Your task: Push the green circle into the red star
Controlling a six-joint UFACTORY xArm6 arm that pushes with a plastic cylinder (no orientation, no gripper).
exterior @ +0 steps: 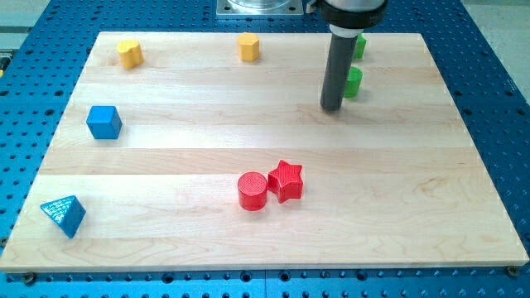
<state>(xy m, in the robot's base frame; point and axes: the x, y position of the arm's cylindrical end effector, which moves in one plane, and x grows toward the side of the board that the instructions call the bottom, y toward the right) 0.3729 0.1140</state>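
Zero legible writing on blocks.

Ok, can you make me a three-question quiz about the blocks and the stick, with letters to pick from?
1. Where is the red star?
A. top left corner
B. beside the red circle
C. under my tip

2. How many yellow blocks?
A. one
B. two
C. four

3. Is my tip touching the red star?
A. yes
B. no, it's far off, beside a green block

Answers:
1 B: star and circle sit side by side.
2 B: two near the view's top, and.
3 B: my tip stands well above the star in the view.
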